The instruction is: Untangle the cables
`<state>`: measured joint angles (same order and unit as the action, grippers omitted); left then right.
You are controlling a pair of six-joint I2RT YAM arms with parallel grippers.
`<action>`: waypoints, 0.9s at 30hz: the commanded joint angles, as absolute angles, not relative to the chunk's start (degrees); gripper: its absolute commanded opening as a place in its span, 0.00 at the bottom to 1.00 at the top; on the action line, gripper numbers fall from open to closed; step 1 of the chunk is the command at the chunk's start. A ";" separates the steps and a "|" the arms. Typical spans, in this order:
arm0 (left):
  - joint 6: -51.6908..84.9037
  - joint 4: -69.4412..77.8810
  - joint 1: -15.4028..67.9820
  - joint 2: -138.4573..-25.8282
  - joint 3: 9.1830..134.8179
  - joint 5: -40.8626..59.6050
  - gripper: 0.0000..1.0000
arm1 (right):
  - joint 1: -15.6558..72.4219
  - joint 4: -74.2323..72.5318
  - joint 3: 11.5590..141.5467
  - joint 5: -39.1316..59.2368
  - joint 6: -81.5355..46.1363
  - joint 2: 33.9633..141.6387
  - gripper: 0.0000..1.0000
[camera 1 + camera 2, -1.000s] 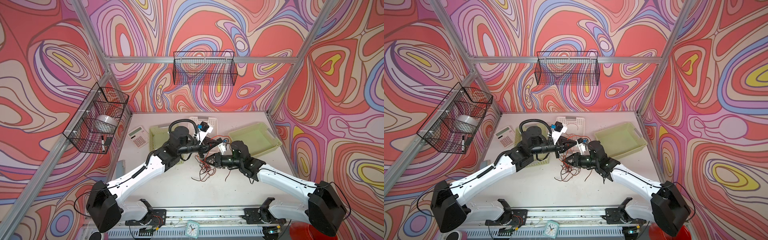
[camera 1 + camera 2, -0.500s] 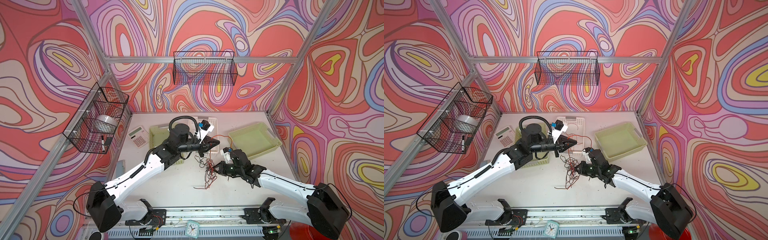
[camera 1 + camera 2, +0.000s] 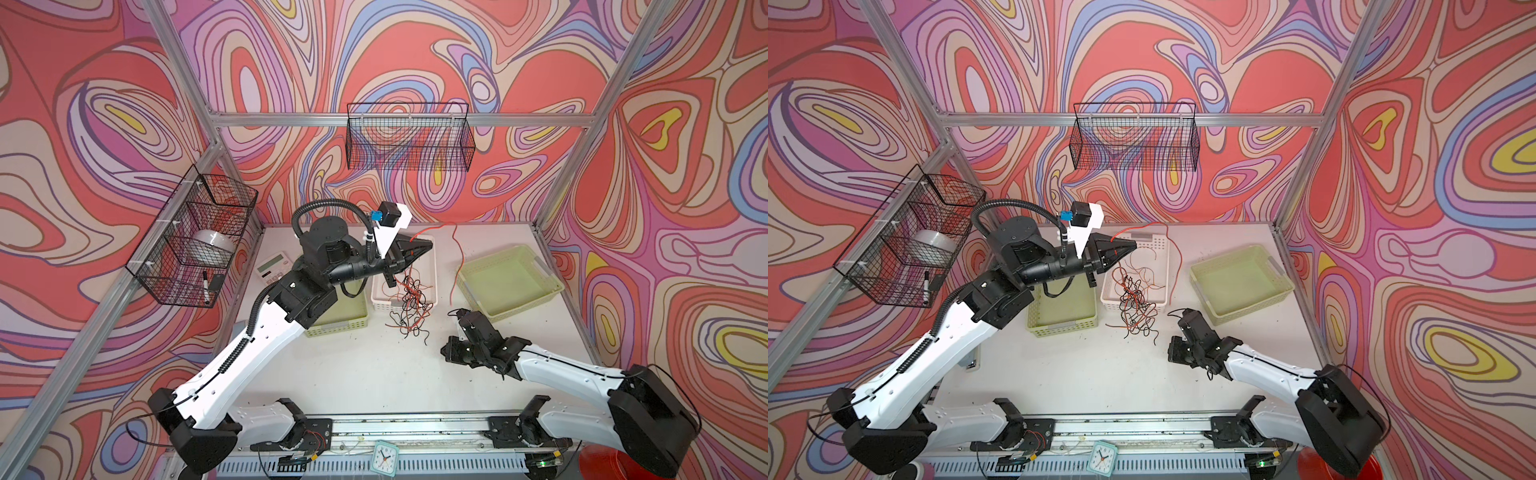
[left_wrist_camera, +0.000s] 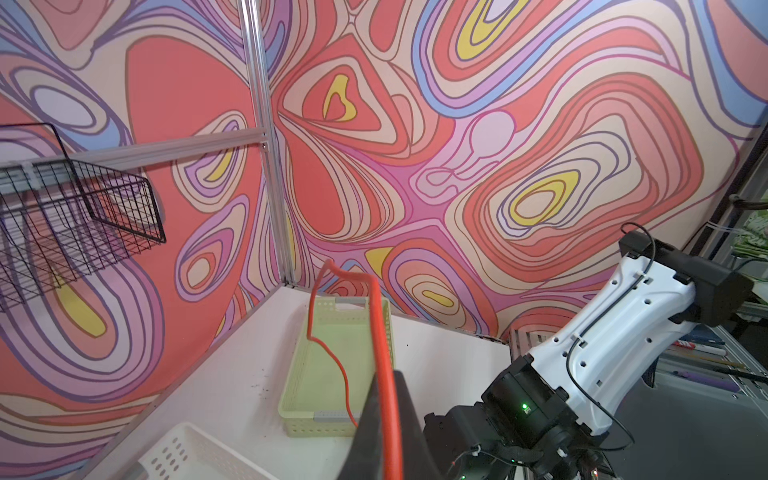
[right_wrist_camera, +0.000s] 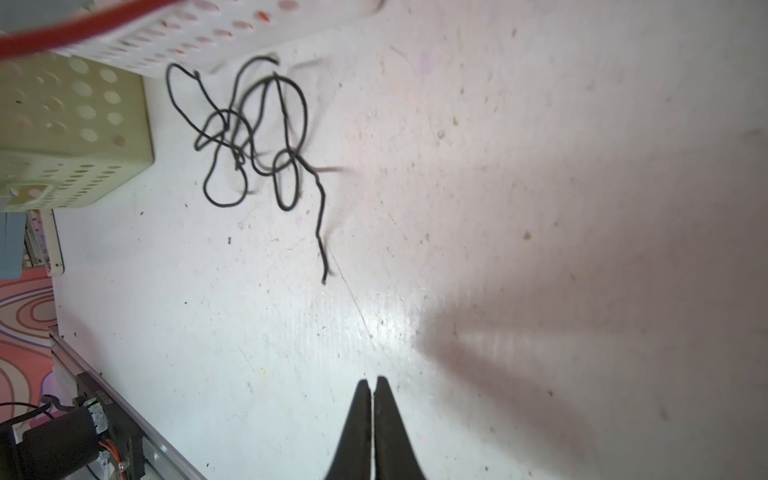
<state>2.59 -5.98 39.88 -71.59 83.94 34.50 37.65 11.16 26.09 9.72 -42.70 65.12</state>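
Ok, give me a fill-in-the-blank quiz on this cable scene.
The left gripper is shut on a red cable, raised over the ___ basket.
The right gripper is shut and holds ___.
There are also ___ green baskets.
Missing: white; nothing; two.

The left arm point(image 3: 266, 332) hides much of the green basket point(image 3: 338, 326) toward the worktop's point(image 3: 374, 374) left edge, and the red cable point(image 5: 50, 36) (right wrist view) is a blurred streak cut off at the picture's edge.
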 commanded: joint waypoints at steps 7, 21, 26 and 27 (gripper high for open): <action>3.43 -5.25 39.61 -72.57 76.75 34.80 0.00 | 40.53 5.60 34.41 11.95 -23.99 48.34 0.53; 9.05 -0.67 40.59 -71.54 70.91 34.91 0.00 | 45.32 11.12 45.35 9.67 -9.74 56.27 0.57; 8.99 -1.28 41.29 -71.65 71.48 34.27 0.00 | 46.84 9.93 46.79 8.50 -7.86 59.97 0.56; 9.05 -1.35 41.30 -71.70 71.62 34.21 0.00 | 46.95 10.55 47.17 9.07 -7.30 60.89 0.55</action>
